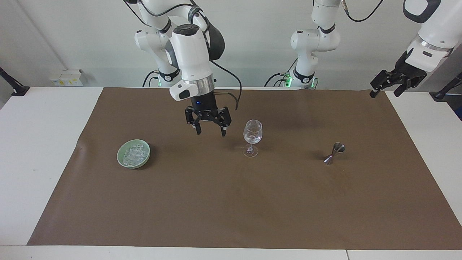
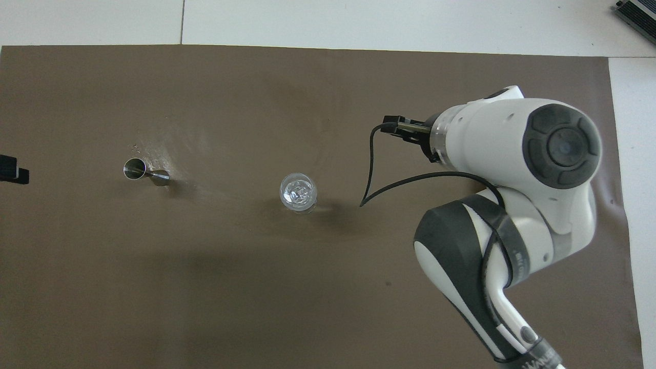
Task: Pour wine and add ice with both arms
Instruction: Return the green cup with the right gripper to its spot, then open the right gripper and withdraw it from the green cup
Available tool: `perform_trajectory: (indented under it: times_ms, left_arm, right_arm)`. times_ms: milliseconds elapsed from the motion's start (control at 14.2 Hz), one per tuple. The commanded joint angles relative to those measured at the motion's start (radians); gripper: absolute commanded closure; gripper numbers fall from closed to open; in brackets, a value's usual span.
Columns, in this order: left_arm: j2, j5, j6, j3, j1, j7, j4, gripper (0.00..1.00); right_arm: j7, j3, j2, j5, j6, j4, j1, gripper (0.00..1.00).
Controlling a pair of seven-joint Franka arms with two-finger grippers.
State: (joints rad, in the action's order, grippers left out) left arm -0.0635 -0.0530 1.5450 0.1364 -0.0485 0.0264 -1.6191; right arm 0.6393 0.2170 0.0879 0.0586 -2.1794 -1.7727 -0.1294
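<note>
A clear stemmed wine glass stands mid-mat with a few pieces of ice in its bowl. More ice is heaped in a pale green bowl toward the right arm's end. My right gripper hangs open and empty over the bare mat between the bowl and the glass. In the overhead view the right arm covers the bowl. My left gripper waits open, raised over the mat's corner at the left arm's end. Wine is out of view.
A steel jigger stands on the brown mat toward the left arm's end, with a faint wet smear beside it. White table shows around the mat. The right arm's cable loops down beside its wrist.
</note>
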Motion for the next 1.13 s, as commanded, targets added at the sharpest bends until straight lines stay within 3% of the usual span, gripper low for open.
perform_trajectory:
  times_ms: [0, 563, 1056]
  left_arm:
    - [-0.024, -0.001, 0.018, 0.008, -0.007, 0.007, -0.031, 0.0]
    - [-0.024, -0.001, 0.018, 0.008, -0.007, 0.007, -0.031, 0.0]
    - [-0.024, -0.001, 0.018, 0.008, -0.007, 0.007, -0.031, 0.0]
  right_arm:
    - [-0.111, 0.016, -0.048, 0.004, 0.087, -0.005, 0.083, 0.0]
    - [-0.357, -0.14, -0.114, -0.014, 0.291, 0.007, 0.106, 0.0]
    - [-0.509, -0.199, -0.116, -0.019, 0.551, 0.15, 0.117, 0.0]
